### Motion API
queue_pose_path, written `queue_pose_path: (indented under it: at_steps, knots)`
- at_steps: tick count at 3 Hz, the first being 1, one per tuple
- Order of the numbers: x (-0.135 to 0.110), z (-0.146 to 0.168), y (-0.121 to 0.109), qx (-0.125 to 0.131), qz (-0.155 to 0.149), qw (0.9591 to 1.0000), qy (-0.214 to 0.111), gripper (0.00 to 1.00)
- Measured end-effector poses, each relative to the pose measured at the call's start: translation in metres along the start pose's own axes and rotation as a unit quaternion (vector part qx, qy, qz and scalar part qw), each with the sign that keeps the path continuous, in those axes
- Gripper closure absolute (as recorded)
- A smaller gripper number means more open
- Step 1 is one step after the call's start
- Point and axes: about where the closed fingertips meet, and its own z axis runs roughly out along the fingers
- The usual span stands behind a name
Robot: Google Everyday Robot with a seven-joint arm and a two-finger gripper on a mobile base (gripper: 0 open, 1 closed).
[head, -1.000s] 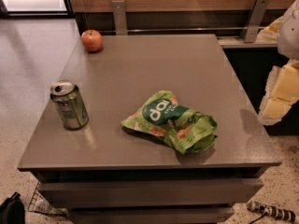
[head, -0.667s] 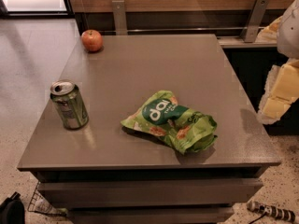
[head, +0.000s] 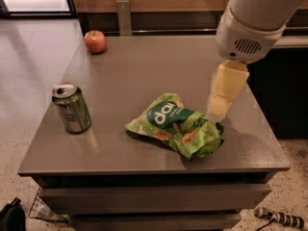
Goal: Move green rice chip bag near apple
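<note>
The bag (head: 175, 129) lies near the table's (head: 159, 66) front edge, its long axis running roughly left to right. Your gripper (head: 219, 110) hangs just beside the bag's right end, on the far side, so the bag sits left of it and nearer the front. You cannot tell whether your gripper is open wide or narrow. The apple (head: 95, 41) is well apart, at the far left corner, beyond the can (head: 71, 107).

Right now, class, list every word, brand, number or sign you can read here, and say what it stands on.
"dai" (roughly): large white letters on the dark-green oval of the green rice chip bag; the smaller print under it is too blurred to read.
On the green soda can: print unreadable.
On the apple and the gripper, which hovers beside the bag: no text.
</note>
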Motion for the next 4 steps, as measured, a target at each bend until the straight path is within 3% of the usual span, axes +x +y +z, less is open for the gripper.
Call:
queue_pose_path:
  at_steps: [2, 3, 4]
  knots:
    - [-0.039, 0.047, 0.038, -0.022, 0.048, 0.9967, 0.062, 0.00]
    - [-0.037, 0.068, 0.056, -0.042, 0.070, 0.9948, 0.062, 0.00]
    - [-0.027, 0.076, 0.058, -0.046, 0.081, 0.9951, 0.034, 0.00]
